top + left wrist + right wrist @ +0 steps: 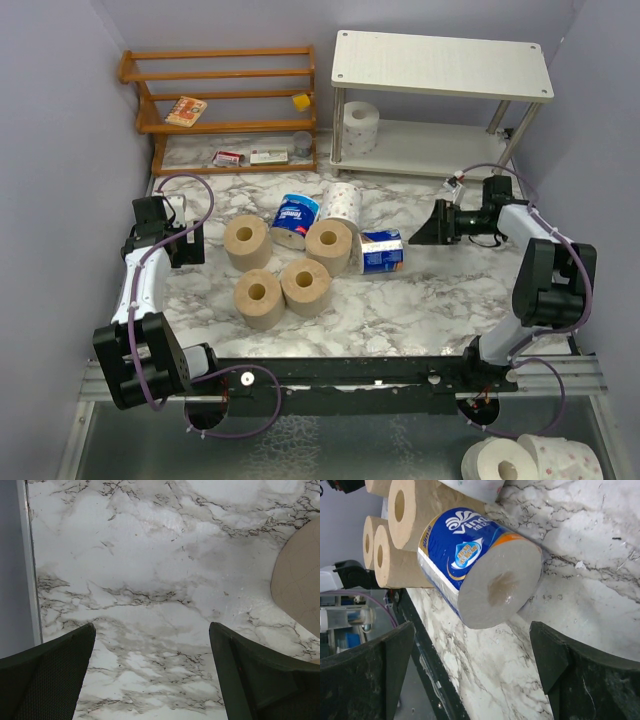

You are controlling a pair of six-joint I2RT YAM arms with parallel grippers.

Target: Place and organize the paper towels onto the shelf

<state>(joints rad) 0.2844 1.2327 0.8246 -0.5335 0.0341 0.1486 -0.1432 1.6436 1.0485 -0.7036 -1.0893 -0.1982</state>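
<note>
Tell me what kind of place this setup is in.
Most likely a robot test cell staged as household storage: plain lavender panels box in a marble-patterned table, two arms are bolted to a rail at its near edge, and paper towels lie before a white shelf.

**One roll shelved, seven on the table**

The shelf [440, 62], two white boards on silver tube legs, stands far right. A white dotted roll [361, 125] stands upright at the left end of its lower board. On the table [420, 300] in front sit the second dotted roll [343, 203], the left blue-wrapped roll [296, 220] and the right blue-wrapped roll [382, 252], which lies on its side against the far-right tan roll [329, 246]. The far-left tan roll [247, 242], near-left tan roll [258, 298] and near-right tan roll [306, 287] stand cores up.
</note>
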